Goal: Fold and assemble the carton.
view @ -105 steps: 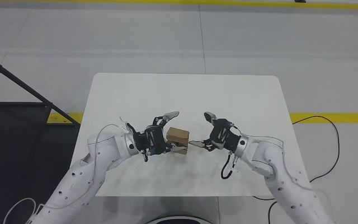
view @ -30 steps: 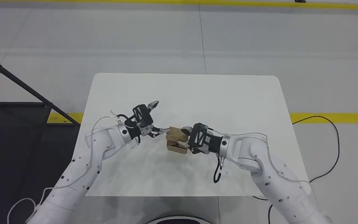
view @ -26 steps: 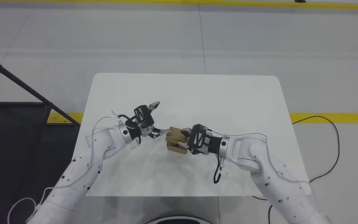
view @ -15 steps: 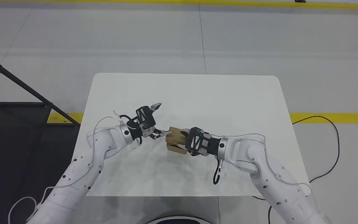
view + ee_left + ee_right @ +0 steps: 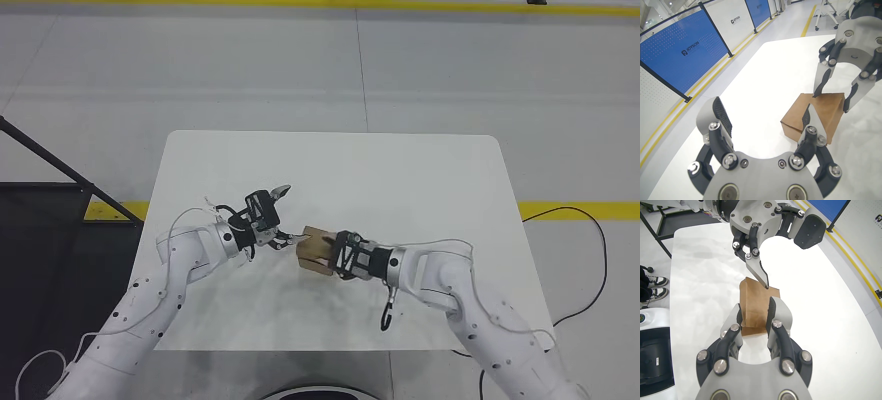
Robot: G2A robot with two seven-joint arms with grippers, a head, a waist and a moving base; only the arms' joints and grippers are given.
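A small brown carton (image 5: 312,245) lies on the white table (image 5: 400,180), near its middle front. My right gripper (image 5: 333,258) is shut on the carton's end nearest it; in the right wrist view its fingers (image 5: 772,311) press both sides of the carton (image 5: 755,302). My left gripper (image 5: 287,213) stands wide open at the opposite end. One of its fingertips (image 5: 765,284) touches the carton's top edge, and the other pad (image 5: 808,237) is up in the air. The left wrist view shows the carton (image 5: 829,113) behind that finger (image 5: 809,117), with the right gripper (image 5: 830,103) straddling it.
Bare table surface lies all around the carton, widest toward the back. A black frame (image 5: 50,160) stands off the table's left side. A person's shoes (image 5: 653,287) are on the floor beside the table. A cable (image 5: 385,310) hangs under my right arm.
Since 3.5 s ago my left gripper has drawn back from around the carton, and my right gripper has moved left onto it. Over the last second the right gripper slid slightly farther left.
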